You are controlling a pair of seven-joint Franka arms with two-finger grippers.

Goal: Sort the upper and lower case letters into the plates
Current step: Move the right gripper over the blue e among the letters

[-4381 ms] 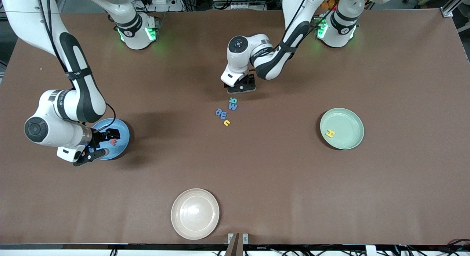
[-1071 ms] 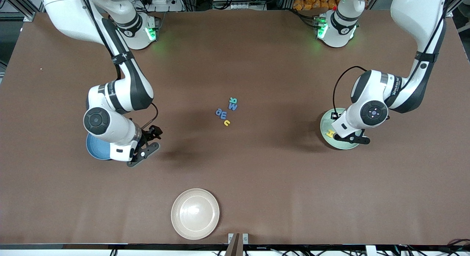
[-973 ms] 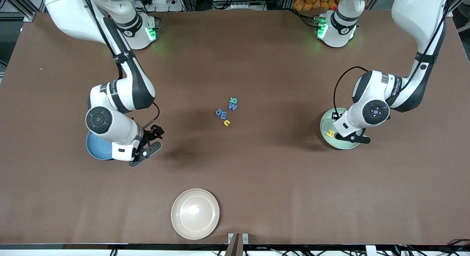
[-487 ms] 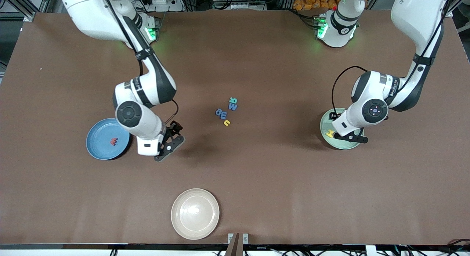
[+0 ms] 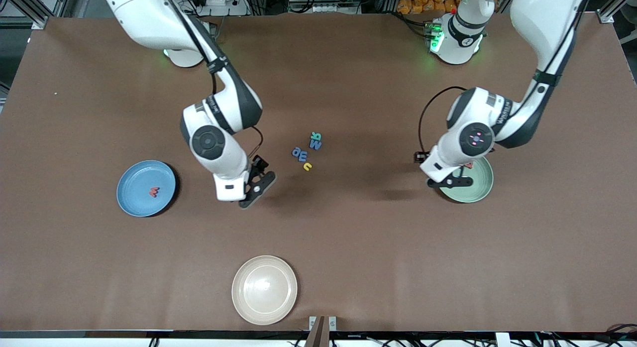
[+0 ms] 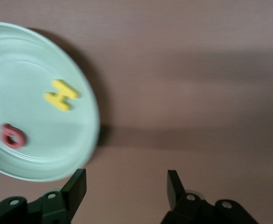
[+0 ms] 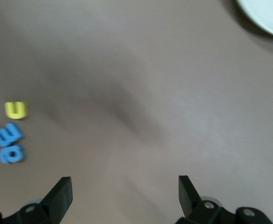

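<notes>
Foam letters, tiny flat cluster point(image 5: 307, 151) mid-table: our right gripper point(image 5: 256, 183), jaws apart & empty, could scatter all 5; left gripper point(image 6: 126, 191), apart, empty.

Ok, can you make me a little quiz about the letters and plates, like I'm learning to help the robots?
1. True or false: the blue plate has a red letter in it.
2. Which letters lie in the mint green plate? A) a yellow one and a red one B) two blue ones C) none
3. Fill in: the cream plate, nearest the front camera, holds ____ letters.

Key: 1 true; 2 A, the yellow letter and the red one; 3 no.
</notes>
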